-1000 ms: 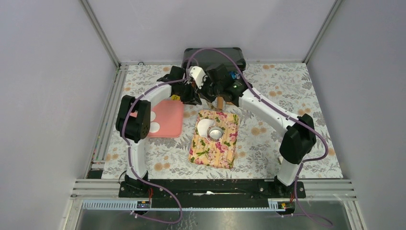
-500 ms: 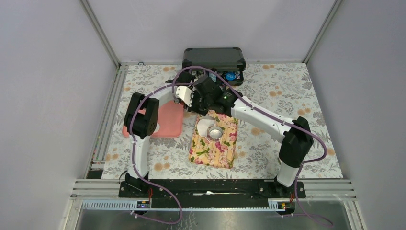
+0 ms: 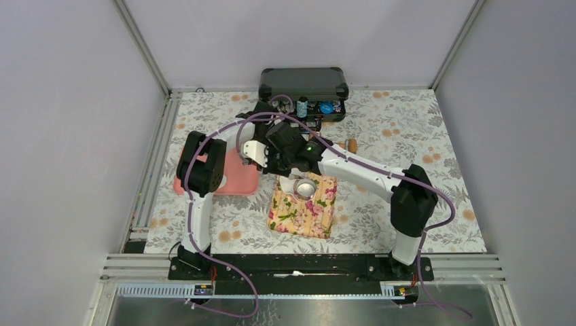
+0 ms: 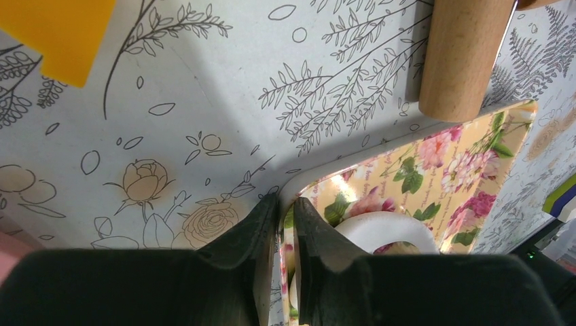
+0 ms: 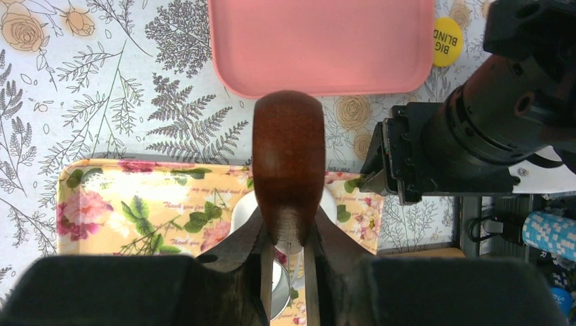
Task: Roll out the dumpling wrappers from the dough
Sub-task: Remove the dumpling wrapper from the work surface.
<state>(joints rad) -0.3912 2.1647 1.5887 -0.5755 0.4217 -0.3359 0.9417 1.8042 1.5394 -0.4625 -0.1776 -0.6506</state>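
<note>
Arms swung toward 6 o'clock | left claw [image 4: 285, 224] narrowed onto floral tray [image 4: 469, 163] rim | right claw [image 5: 289, 255] pinches dark brown handle | dumpling wrapper [image 4: 384, 227] likely soft, tearable: lift by edge

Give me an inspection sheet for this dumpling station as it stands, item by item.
Surface: floral cloth covering the table.
Job's things: one dumpling wrapper on the floral tray, silver tin at its edge; pink tray beside.
Clutter: black case at the far edge; yellow tag.
Grippers: left gripper pinches the floral tray's rim; right gripper shut on a dark brown handle.
Cables: purple cables run along both arms.
Surroundings: grey walls, metal frame.
</note>
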